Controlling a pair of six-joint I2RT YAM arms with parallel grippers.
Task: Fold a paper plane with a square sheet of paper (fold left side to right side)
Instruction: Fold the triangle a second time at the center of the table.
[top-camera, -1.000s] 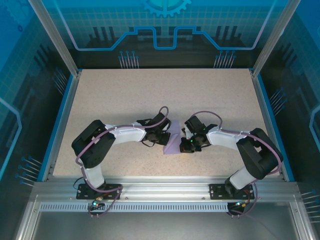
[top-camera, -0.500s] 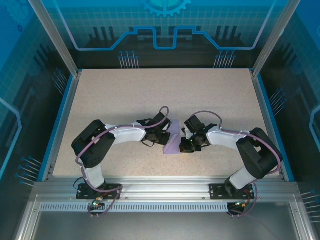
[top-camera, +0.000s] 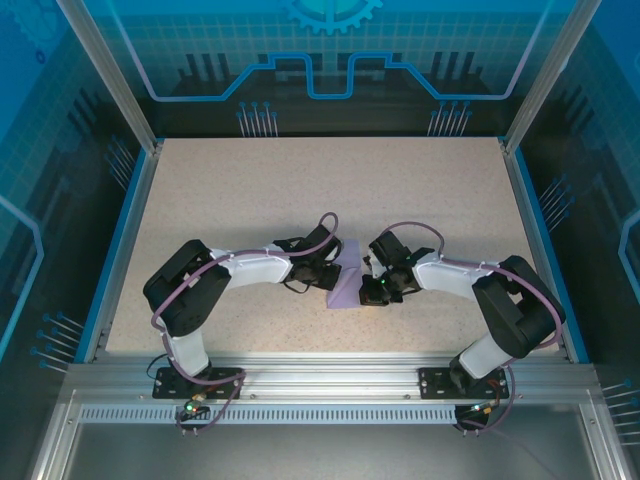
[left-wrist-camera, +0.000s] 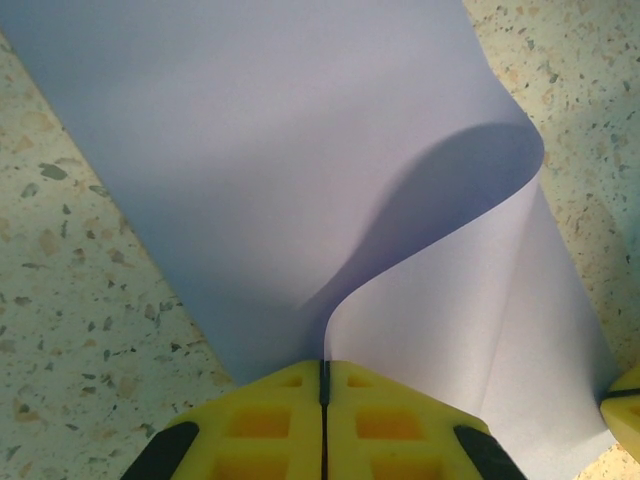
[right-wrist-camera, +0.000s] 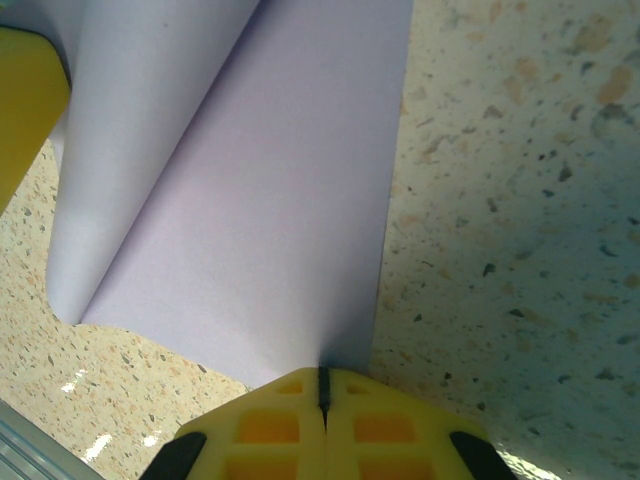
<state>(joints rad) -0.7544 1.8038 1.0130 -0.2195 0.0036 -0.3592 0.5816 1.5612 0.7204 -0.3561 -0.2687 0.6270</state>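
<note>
1. Top external view: you will find the square sheet of paper a little nearer than the middle of the table. It lies between the two grippers with one side lifted off the surface.
2. In the left wrist view, most of the sheet lies flat on the speckled tabletop. Its near edge rises and curls over in a soft, uncreased loop.
3. Your left gripper has its yellow pads pressed together, and that raised edge is pinched in the seam between them.
4. In the right wrist view, the sheet stretches away from the camera. One layer rolls over the other on the left and ends in a rounded bend at the lower left.
5. Your right gripper is clamped tight on the sheet's near edge, close to the corner where the straight right-hand edge ends.
6. A yellow fingertip of the opposite gripper shows at the lower right of the left wrist view, just beside the paper's corner.
7. From above, both arms bend inward. The left gripper and the right gripper face each other across the paper, with bare speckled table all round them.
</note>
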